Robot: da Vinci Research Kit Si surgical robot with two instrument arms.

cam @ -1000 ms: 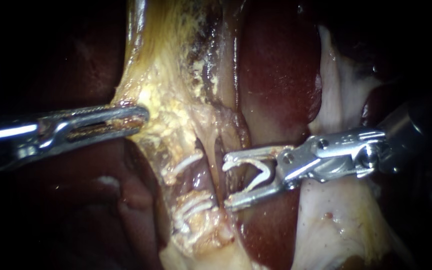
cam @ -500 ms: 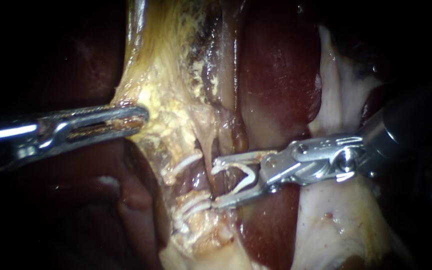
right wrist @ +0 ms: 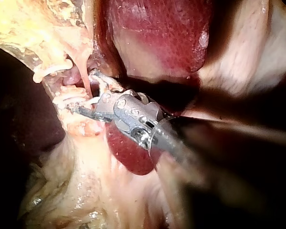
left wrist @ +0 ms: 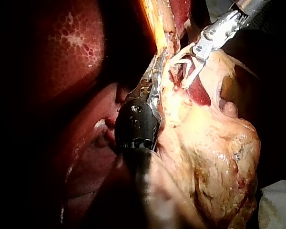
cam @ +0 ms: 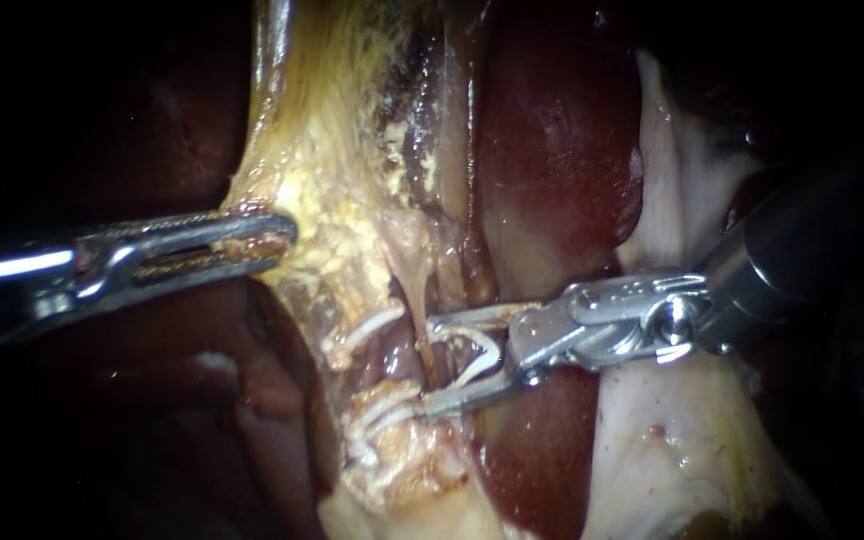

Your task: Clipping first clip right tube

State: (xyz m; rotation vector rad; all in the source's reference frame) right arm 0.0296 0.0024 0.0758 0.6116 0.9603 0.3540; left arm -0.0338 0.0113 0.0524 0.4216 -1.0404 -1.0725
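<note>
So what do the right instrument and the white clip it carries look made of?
The right instrument: apparently polished metal, silver with bright glints. Its clip: probably white plastic, pale and dull without metallic shine; the look leaves it open.

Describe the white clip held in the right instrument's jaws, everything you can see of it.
The white, V-shaped, plastic-looking clip sits open in the metal right instrument, one leg along each jaw, its bend toward the jaws' pivot. The jaws hold it from both sides, wide apart. Its open end faces the thin pale tube, which seems to lie between its tips; contact cannot be told.
</note>
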